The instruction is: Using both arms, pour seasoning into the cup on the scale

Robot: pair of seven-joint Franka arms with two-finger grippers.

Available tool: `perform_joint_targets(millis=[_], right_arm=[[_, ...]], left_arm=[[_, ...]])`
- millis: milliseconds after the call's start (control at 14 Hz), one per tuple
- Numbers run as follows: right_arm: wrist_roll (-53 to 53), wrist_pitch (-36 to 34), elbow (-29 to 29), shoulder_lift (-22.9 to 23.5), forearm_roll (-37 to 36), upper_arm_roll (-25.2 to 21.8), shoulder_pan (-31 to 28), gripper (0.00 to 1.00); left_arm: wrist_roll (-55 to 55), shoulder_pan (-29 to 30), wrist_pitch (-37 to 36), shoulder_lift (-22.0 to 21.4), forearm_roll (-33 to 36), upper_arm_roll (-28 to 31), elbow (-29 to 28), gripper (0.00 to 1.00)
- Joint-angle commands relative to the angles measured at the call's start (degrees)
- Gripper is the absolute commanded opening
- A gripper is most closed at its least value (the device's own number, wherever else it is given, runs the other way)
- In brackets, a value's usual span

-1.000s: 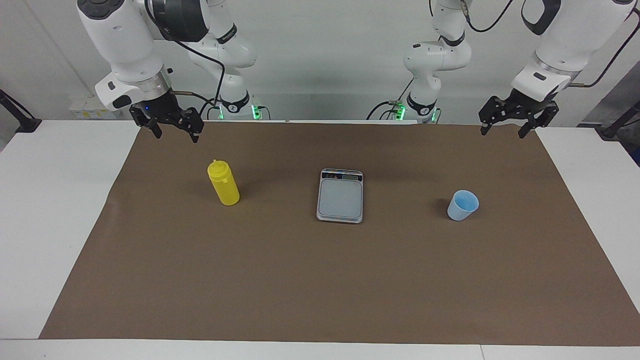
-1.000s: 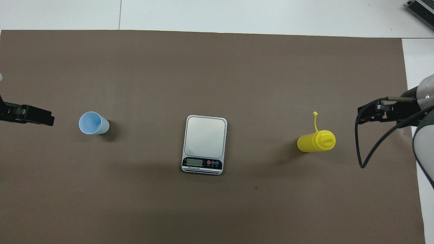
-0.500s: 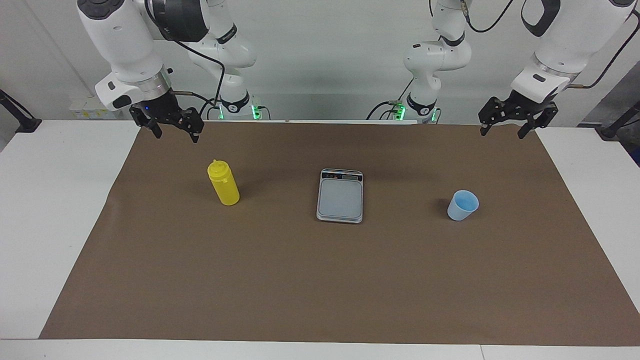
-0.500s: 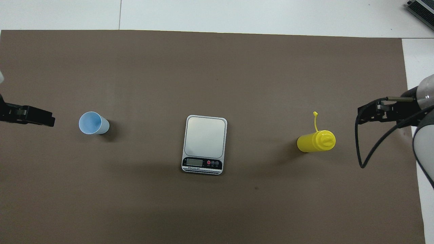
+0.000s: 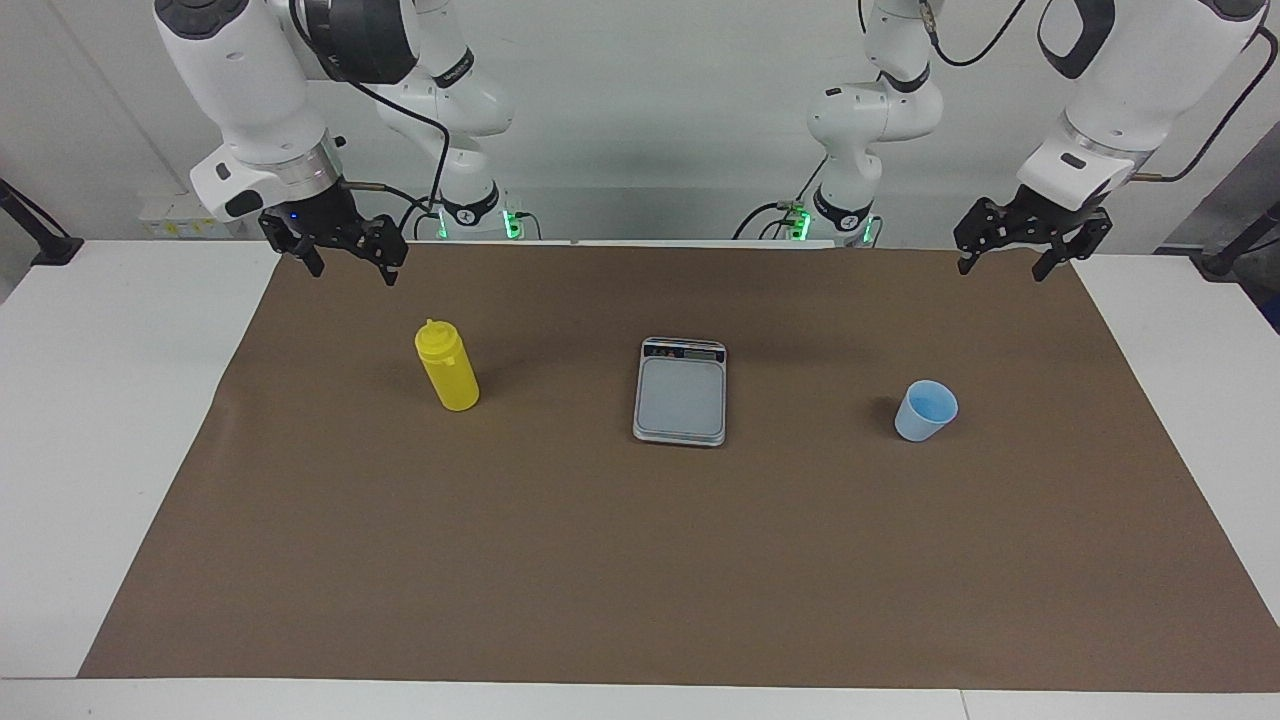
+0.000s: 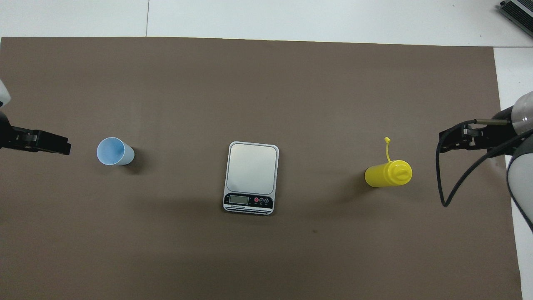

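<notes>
Facing view: both tools, left tool (image 5: 1004,266) and right tool (image 5: 350,269), hang apparently open.

One yellow plastic squeeze bottle (image 5: 447,366), one small light blue plastic cup (image 5: 925,410), one flat silver-grey kitchen scale (image 5: 680,391), one brown rectangular mat (image 5: 640,560), and two white robot arms.

A robot lab: two arms (image 5: 250,110) (bench-mounted) over a brown mat (image 5: 640,560).
</notes>
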Motion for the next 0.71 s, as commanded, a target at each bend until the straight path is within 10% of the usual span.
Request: perform_joint_targets(millis=[0, 643], right_arm=[[-1.3, -0.6, 0.6, 0.0, 0.3, 0.3, -0.7, 1.00], [-1.4, -0.6, 0.6, 0.1, 0.3, 0.3, -0.7, 1.00]], left_arm=[[0.6, 0.0, 5.4, -3.1, 0.8, 0.5, -7.5, 1.00], [-2.2, 4.8, 33.4, 3.3, 0.7, 0.7, -26.5, 1.00]])
